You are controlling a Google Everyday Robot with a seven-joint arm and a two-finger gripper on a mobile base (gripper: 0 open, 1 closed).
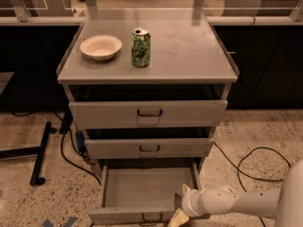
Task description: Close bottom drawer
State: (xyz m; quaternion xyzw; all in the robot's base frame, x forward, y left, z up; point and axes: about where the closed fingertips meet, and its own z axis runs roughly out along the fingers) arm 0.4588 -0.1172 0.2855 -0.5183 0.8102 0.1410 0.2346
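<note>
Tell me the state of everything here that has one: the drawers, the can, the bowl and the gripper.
Bottom grey metal drawer: pulled far out, tray empty.
Middle grey drawer: seems slightly ajar.
Top grey drawer: seems slightly ajar.
Green drink can: upright on the cabinet top.
White round bowl: upright, looks empty.
Gripper: low, at the bottom drawer's front right corner.
</note>
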